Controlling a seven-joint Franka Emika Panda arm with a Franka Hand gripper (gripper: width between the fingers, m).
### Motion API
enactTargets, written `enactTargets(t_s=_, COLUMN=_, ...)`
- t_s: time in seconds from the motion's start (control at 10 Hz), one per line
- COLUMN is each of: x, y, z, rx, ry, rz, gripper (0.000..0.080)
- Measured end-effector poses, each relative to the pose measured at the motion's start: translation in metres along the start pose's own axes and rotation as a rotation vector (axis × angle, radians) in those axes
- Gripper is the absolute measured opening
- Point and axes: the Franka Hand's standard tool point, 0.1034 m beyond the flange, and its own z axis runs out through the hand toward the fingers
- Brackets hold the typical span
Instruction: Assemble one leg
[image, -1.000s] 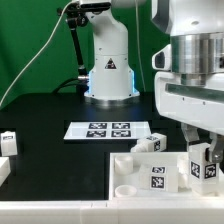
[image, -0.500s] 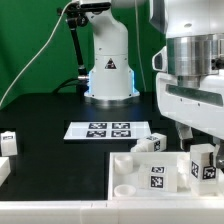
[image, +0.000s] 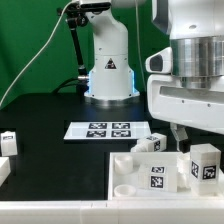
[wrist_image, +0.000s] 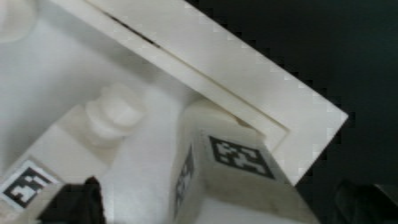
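The leg (image: 205, 163) stands upright at the panel's (image: 135, 187) corner on the exterior view's right, seemingly seated, with the gripper (image: 185, 140) just above it, fingers apart and holding nothing, so next it likely needs regrasping for tightening.

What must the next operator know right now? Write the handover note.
Gripper: hangs just above the leg, holding nothing that shows; it is open.
Leg: stands upright on the panel, at its corner on the exterior view's right, tag facing the camera.
Spare legs: one at the panel's far edge, two at the exterior view's left edge.
Done: leg placed at its corner.
Left: check it is fully seated; the pictures cannot confirm this.
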Motion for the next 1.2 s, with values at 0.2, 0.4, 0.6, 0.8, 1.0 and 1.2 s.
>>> enactTargets(t_s=0.2, x=-0.001, y=-0.001, z=0.000, rx=-0.011, ry=0.007, rz=-0.203, gripper=0.0649)
enactTargets(t_s=0.4, x=-0.003, y=-0.003, z=-0.001, rx=-0.017, ry=0.017, rz=-0.370, gripper=0.0649)
enactTargets(t_s=0.6, x=-0.003, y=-0.003, z=-0.001, rx=-0.020, ry=0.018, rz=-0.585, gripper=0.0649)
enactTargets(t_s=0.8, x=-0.001, y=-0.003, z=-0.001, rx=-0.023, ry=0.018, rz=-0.686, gripper=0.0649)
enactTargets(t_s=1.0, x=0.002, y=-0.001, z=-0.001, rx=-0.040, ry=0.026, rz=-0.842, gripper=0.0649)
enactTargets(t_s=1.2, x=0.007, y=0.002, z=-0.001, rx=-0.049, ry=0.027, rz=-0.968, gripper=0.0636)
